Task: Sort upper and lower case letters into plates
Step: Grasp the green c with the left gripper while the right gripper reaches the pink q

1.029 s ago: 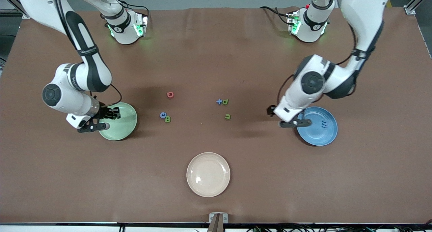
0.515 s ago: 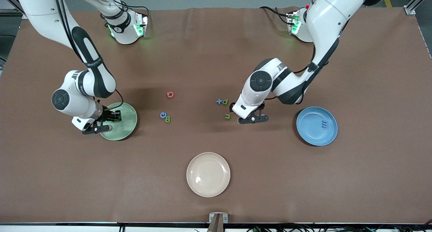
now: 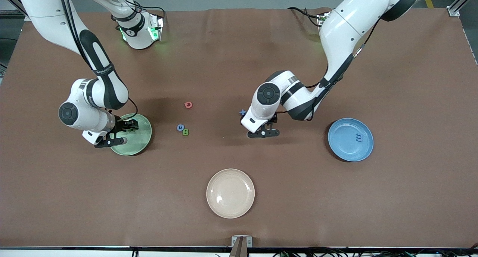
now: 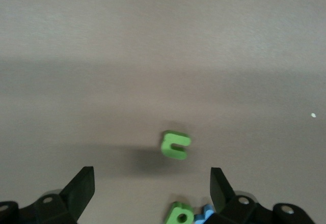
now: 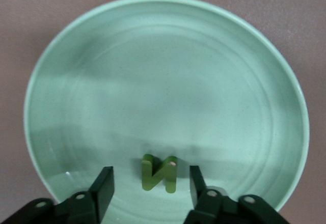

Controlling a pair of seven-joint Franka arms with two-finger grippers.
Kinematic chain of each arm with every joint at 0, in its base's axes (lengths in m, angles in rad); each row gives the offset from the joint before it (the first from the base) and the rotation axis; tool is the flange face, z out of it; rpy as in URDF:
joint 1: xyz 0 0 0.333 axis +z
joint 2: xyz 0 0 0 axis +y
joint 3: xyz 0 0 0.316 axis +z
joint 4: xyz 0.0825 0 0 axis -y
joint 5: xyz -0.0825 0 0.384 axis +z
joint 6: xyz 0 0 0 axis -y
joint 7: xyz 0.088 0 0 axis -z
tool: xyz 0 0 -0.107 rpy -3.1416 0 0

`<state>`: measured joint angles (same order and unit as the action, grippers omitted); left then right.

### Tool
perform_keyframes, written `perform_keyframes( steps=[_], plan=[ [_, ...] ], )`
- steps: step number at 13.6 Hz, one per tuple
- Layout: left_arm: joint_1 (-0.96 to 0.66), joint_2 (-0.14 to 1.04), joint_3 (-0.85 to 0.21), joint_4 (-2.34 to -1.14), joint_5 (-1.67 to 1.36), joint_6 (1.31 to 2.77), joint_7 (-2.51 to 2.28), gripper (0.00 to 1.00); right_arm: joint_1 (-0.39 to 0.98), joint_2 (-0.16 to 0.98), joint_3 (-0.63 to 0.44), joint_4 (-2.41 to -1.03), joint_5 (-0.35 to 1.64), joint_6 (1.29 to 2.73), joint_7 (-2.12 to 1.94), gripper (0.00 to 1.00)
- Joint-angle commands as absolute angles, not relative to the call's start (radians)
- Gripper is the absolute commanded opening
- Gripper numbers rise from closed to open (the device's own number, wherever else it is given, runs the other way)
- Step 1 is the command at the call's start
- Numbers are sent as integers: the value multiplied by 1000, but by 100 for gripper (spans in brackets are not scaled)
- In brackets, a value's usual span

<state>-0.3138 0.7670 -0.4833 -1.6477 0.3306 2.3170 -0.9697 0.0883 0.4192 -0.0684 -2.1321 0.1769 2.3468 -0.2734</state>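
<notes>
Right wrist view: right gripper (image 5: 151, 186) opening over green plate (image 5: 76, 71), green N (image 5: 159, 172) just released; left gripper (image 4: 152, 188) arriving wide open, empty, over green u (image 4: 175, 145), well apart from green plate.

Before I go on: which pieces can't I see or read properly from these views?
- Green letter: left wrist view, cut off by the picture's edge; front view, covered by the left end effector.
- N on green plate: front view, mostly hidden by the right end effector.
- Letter in blue plate: front view, too small to read.
</notes>
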Motion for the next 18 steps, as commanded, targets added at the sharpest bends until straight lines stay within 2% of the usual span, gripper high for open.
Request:
perform_keyframes(
  steps=[1, 4, 6, 10, 14, 18],
  plan=[
    [-344, 795, -460, -1621, 354, 2344, -980, 88, 116, 385, -61, -2070, 184, 2228, -192, 100],
    [-353, 813, -459, -1620, 379, 2352, -977, 65, 213, 385, -61, -2043, 184, 2212, 2, 100],
    [-354, 830, -456, -1603, 391, 2352, -974, 57, 267, 390, -61, -2046, 187, 2258, 115, 100],
    [-362, 847, -456, -1583, 423, 2376, -976, 56, 379, 394, -61, -2080, 187, 2385, 271, 100],
    [-360, 850, -456, -1583, 459, 2384, -976, 56, 440, 385, -61, -2163, 187, 2445, 375, 100],
    [-362, 856, -456, -1583, 471, 2387, -976, 45, 535, 351, -61, -2258, 187, 2526, 521, 100]
  ],
)
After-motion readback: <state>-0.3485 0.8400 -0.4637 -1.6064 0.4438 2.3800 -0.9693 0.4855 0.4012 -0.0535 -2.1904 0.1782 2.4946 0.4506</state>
